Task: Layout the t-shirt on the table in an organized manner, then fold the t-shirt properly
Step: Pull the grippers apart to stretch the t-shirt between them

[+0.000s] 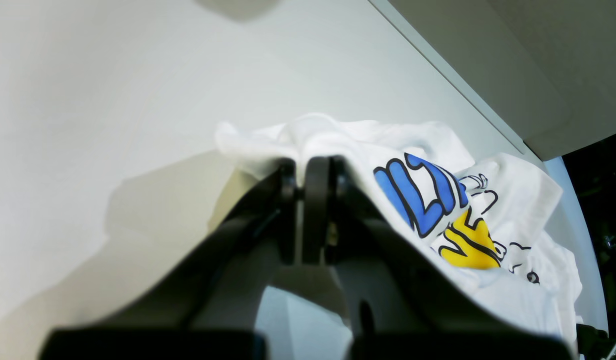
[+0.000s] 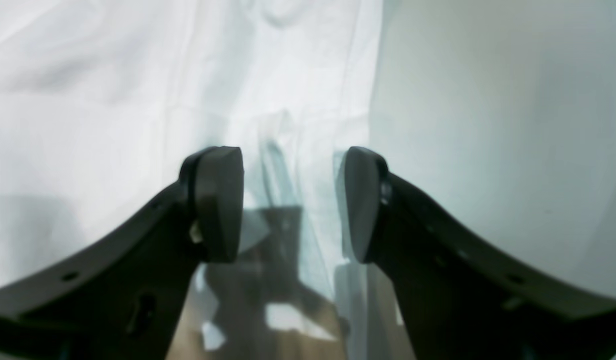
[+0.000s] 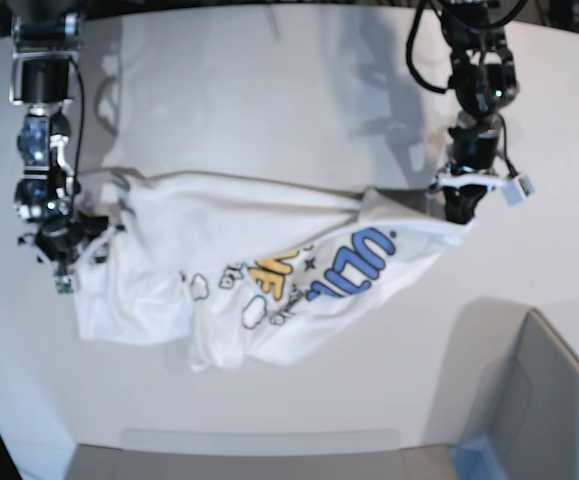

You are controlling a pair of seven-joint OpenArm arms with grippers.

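On table (image 3: 269, 90): t-shirt (image 3: 269, 260) rumpled, print up, w/ creases

Soft, creased white cloth t-shirt (image 3: 229, 300) lies on a smooth, faintly glossy table (image 3: 269, 90); matt black pincer pads (image 2: 218, 200).

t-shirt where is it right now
In the base view the t-shirt lies crumpled across the middle of the table, stretched between the left gripper pinching its right end and the open right gripper at its left end.
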